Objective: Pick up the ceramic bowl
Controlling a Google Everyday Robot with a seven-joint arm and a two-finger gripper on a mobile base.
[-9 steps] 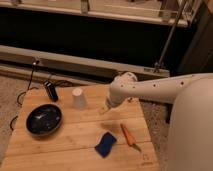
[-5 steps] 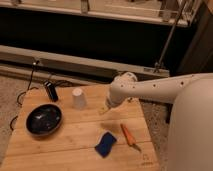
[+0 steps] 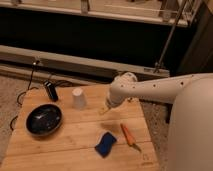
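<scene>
The ceramic bowl [image 3: 44, 119] is round, shallow and glossy black with faint light speckles. It sits on the left part of the wooden table [image 3: 75, 140]. A white paper cup [image 3: 78, 98] stands upside down to its upper right. My gripper [image 3: 104, 108] is at the end of the white arm [image 3: 150, 90], low over the table right of the cup and well to the right of the bowl. It holds nothing that I can see.
A blue sponge [image 3: 105, 144] and an orange carrot-like item [image 3: 128, 135] lie on the table's front right. A dark cylindrical object [image 3: 50, 90] stands at the back left. Cables hang off the left edge. A dark shelf unit runs behind the table.
</scene>
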